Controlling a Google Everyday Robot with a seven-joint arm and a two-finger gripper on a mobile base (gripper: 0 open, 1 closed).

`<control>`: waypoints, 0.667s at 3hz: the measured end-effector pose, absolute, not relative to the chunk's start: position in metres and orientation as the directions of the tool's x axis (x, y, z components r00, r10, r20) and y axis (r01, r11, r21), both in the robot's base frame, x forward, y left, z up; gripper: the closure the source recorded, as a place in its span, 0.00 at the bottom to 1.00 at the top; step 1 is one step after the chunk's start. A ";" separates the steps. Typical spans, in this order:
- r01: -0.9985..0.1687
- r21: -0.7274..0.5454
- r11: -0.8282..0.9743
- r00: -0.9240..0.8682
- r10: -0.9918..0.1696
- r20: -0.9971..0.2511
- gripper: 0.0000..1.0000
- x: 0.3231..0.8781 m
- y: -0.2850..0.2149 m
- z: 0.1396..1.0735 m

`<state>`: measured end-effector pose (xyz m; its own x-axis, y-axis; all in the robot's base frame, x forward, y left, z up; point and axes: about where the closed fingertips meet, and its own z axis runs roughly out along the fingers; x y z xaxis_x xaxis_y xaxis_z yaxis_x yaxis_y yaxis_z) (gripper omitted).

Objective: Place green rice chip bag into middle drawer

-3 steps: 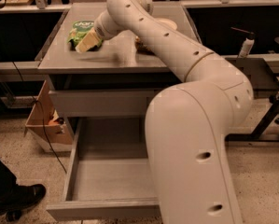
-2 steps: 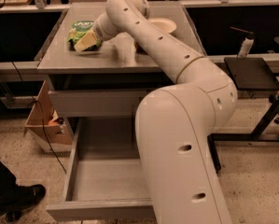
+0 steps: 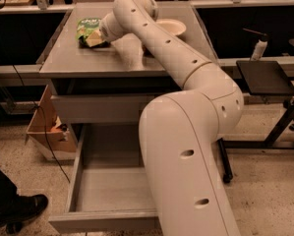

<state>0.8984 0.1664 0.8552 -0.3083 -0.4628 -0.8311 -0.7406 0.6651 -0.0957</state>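
The green rice chip bag (image 3: 88,27) lies on the grey cabinet top (image 3: 73,63) at its back left. My gripper (image 3: 94,40) is at the bag's near right edge, right against it, low over the cabinet top. My white arm runs from the lower middle of the view up to it. The middle drawer (image 3: 107,193) is pulled out wide below, and its flat grey bottom is bare. My arm hides the drawer's right side. The top-tier drawer (image 3: 97,107) above it is closed.
A white bowl (image 3: 172,27) sits on the cabinet top behind my arm. A cardboard box (image 3: 44,127) stands on the floor left of the cabinet. A person's black shoe (image 3: 19,209) is at the lower left. A black stand (image 3: 267,77) with a bottle (image 3: 258,48) is at the right.
The arm's big lower segments have shifted left and nearer the camera. The gripper has stayed at the green bag, and the bag has moved slightly back and to the right.
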 end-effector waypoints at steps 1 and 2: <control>-0.739 -0.111 0.665 -0.283 -0.455 -0.844 0.73 0.895 0.160 0.869; -0.743 -0.125 0.657 -0.255 -0.451 -0.856 0.96 0.885 0.156 0.881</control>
